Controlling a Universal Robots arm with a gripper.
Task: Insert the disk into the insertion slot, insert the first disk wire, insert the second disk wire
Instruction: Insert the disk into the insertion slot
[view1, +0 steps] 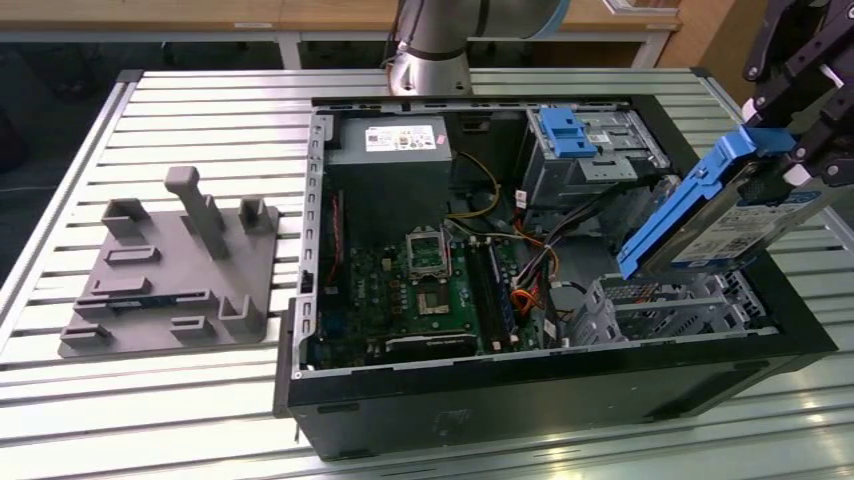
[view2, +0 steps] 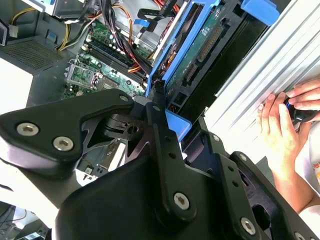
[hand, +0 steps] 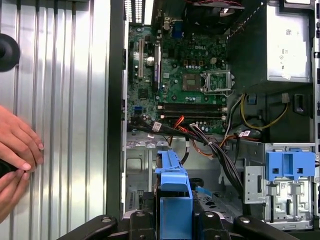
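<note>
The jaws clamp the disk (view1: 727, 225), tilted steeply. It hangs over the slot (view1: 661, 305) inside the open computer case (view1: 534, 385).

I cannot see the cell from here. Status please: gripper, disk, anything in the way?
Gripper shut on the disk, tilted above the insertion slot. Disk not yet in. Cables beside the slot; hands on the table.

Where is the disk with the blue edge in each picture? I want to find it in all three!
Exterior view: the disk hangs tilted in the gripper, above the insertion slot, at the exterior view's right.
Second wrist view: the disk's underside runs just past the gripper's black links.
First wrist view: seen end-on, its blue edge sits between those links.
Shared landmark: the green motherboard.
</note>
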